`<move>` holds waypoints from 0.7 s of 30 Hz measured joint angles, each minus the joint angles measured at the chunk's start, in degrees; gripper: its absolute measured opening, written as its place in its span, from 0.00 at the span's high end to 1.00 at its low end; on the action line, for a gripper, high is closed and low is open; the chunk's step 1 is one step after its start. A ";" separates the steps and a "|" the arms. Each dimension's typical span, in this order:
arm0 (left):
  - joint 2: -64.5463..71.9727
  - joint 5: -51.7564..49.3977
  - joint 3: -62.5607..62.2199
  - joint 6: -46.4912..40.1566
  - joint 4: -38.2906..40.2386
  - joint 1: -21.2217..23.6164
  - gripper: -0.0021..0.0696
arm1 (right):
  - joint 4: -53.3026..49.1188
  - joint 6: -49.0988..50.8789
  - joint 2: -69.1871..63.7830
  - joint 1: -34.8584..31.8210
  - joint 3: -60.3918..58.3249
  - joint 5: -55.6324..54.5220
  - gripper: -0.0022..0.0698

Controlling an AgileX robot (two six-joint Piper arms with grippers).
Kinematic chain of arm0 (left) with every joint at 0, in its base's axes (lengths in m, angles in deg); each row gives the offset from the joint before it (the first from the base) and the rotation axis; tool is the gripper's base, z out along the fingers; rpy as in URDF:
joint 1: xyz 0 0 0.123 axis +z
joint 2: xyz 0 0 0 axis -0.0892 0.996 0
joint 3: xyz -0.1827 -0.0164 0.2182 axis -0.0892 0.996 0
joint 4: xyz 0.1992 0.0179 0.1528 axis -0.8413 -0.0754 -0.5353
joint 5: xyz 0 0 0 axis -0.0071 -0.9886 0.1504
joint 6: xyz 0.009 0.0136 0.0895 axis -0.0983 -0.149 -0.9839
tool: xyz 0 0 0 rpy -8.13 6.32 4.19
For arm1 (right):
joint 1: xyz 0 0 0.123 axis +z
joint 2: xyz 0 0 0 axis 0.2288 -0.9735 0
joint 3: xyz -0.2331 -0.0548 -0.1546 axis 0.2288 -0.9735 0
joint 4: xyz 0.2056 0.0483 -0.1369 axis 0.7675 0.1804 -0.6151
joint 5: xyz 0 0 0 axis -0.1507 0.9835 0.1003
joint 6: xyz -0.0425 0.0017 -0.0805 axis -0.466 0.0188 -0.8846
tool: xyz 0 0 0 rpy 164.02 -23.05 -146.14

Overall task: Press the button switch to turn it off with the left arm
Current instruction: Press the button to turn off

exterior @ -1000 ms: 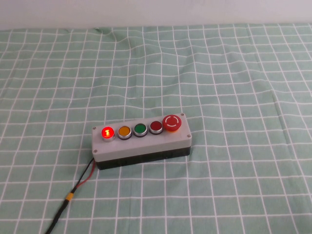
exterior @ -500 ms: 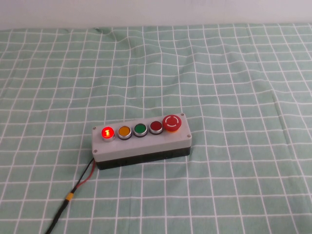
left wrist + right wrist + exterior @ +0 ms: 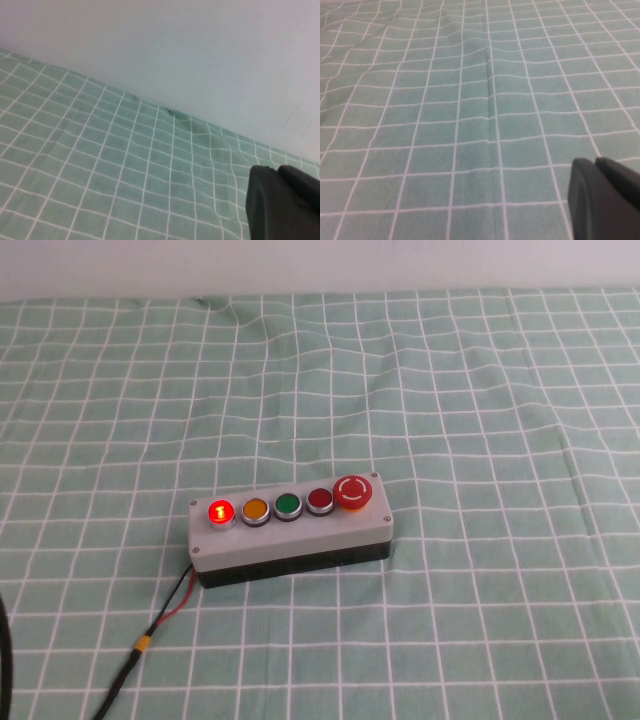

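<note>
The button switch (image 3: 220,511) glows bright red with a "1" on it. It is the leftmost button of the grey box (image 3: 290,537), which lies mid-table in the high view. Neither gripper shows in that view; only a thin black strip (image 3: 3,660) of the left arm's side shows at the lower left edge. In the left wrist view my left gripper (image 3: 276,169) is shut with nothing in it, over bare cloth near the wall. My right gripper (image 3: 595,161) is also shut and empty over checked cloth in the right wrist view. Neither wrist view shows the box.
To the right of the lit button come a yellow button (image 3: 255,509), a green one (image 3: 288,505), a dark red one (image 3: 320,501) and a red mushroom button (image 3: 353,491). A red-and-black cable (image 3: 150,635) runs from the box toward the near edge. Green checked cloth (image 3: 480,420) covers the table.
A thin black strip has come into the lower left edge of the high view. The box and its lit button are unchanged.
</note>
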 joint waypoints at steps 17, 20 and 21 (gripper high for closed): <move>11.25 -18.66 -8.75 -28.95 12.15 0.09 0.97 | 0.00 0.00 0.00 0.00 0.00 0.00 0.99; 14.81 -20.39 -11.46 -32.40 16.84 0.09 0.97 | 0.00 0.00 0.00 0.00 0.00 0.00 0.99; 16.12 -20.67 -12.30 -33.02 18.09 0.09 0.97 | 0.00 0.00 0.00 0.00 0.00 0.00 0.99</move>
